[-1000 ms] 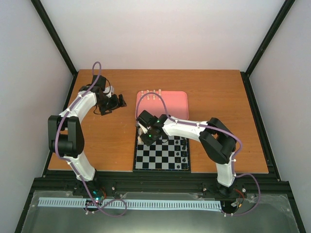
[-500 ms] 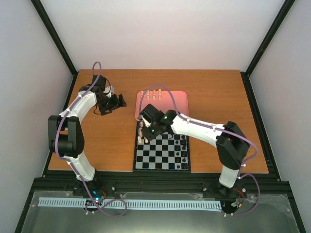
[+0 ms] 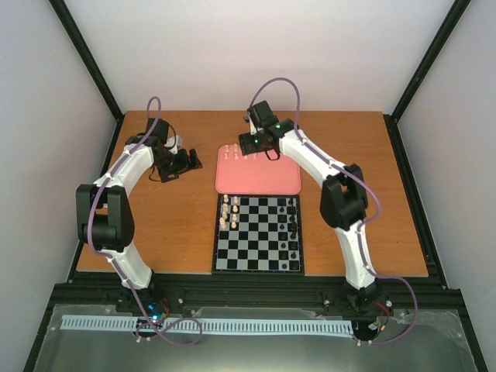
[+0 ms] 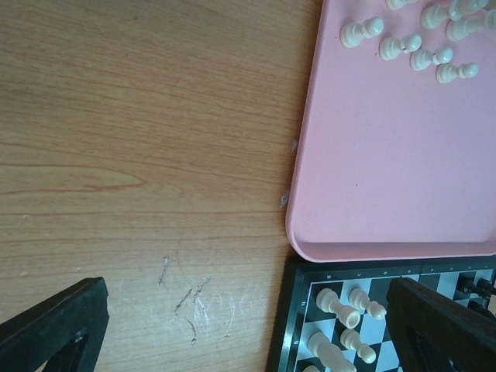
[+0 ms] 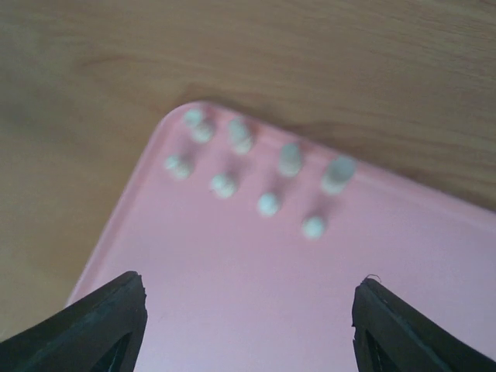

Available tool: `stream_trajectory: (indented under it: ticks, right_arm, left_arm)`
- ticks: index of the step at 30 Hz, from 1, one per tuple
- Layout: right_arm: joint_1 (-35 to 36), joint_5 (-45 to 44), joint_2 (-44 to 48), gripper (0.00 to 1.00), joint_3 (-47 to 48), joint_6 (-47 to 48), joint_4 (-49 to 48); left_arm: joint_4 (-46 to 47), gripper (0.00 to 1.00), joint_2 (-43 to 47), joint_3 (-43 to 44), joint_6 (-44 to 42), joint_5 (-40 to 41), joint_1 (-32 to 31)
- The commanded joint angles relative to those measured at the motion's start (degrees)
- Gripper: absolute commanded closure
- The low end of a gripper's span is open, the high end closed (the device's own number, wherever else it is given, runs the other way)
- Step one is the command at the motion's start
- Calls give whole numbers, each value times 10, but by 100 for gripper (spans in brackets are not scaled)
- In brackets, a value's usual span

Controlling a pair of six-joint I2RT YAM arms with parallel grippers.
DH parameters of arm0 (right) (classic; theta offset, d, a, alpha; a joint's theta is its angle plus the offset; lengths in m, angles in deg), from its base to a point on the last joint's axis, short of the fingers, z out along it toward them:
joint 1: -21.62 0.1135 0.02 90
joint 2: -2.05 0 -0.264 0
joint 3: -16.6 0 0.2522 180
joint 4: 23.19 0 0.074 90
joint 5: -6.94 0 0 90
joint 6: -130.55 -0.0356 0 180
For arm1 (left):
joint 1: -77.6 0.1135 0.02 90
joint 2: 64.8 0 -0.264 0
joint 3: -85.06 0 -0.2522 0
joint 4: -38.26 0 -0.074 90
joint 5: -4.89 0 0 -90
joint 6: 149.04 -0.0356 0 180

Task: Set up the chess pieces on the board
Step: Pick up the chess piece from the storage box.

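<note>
Colours noted: chess pieces (image 4: 361, 29) pale cream; board (image 3: 260, 252) black-and-white chequered, thin dark border; tray (image 3: 260, 178) plain pink; tabletop (image 3: 170, 225) orange-brown wood grain; black pieces (image 3: 293, 225) at board's right edge.

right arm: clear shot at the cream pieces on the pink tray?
Probably yes. The right hand hovers open right over the cream pieces at the far corner of the pink tray; nothing sits between. They stand close together, so picking one cleanly may be tight.

Table (image 4: 116, 116) wood-grain w/ scratches; tray (image 4: 387, 186) smooth matt pink plastic; chess pieces (image 4: 361, 31) pale, smooth-looking.
</note>
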Motion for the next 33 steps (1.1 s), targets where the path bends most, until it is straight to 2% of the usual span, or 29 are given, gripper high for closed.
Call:
stream_trajectory:
  ticks: [1,4,7,14,33]
  right_arm:
    - [-45,21,-118,29,135,-8,62]
    - [-58,4,-175,29,212,-5,70]
    - [-68,7,-207,29,244,-7,60]
    - [-81,59,-241,30,253,-6,35]
    - [-88,54,-303,39,300,-30,3]
  left_arm:
    - [-8,0,2,25,-13,-15,4]
    - [-11,0,-3,29,-15,-19,4]
    - [-10,0,-7,29,-15,-22,4]
    - [-9,0,-31,36,-16,-27,4]
    - [-5,0,-55,36,-16,-32,4]
